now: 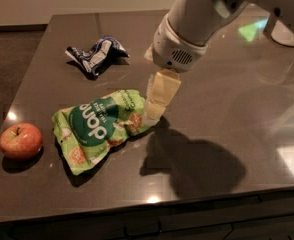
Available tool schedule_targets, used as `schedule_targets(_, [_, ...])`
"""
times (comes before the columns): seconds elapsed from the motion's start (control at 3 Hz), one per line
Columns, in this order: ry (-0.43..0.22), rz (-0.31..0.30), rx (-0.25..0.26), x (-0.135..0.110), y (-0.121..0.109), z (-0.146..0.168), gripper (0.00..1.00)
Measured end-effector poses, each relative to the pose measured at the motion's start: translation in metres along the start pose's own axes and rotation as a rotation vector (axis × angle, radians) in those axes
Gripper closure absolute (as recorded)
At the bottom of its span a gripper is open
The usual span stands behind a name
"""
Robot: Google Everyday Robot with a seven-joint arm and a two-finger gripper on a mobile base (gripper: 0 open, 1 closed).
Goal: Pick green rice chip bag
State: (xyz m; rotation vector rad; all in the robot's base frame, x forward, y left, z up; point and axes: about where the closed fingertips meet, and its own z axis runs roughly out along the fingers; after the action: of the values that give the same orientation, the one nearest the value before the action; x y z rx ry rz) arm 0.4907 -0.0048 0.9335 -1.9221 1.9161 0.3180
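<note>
Green rice chip bag (99, 129), gripper (151, 117) at its right edge, perhaps touching; opening unclear

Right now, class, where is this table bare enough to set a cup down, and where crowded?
Bare: the right half of the table, beyond the gripper at the right edge of the green rice chip bag. Crowded: the left side, with apple, bag and blue wrapper.

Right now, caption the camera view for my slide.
Hand poised at right edge of green rice chip bag, apple nearby.
</note>
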Motion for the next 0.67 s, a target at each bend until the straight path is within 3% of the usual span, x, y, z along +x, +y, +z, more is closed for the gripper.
schedule_targets(0.67, [0.006, -0.053, -0.065, -0.033, 0.023, 0.047, 0.0])
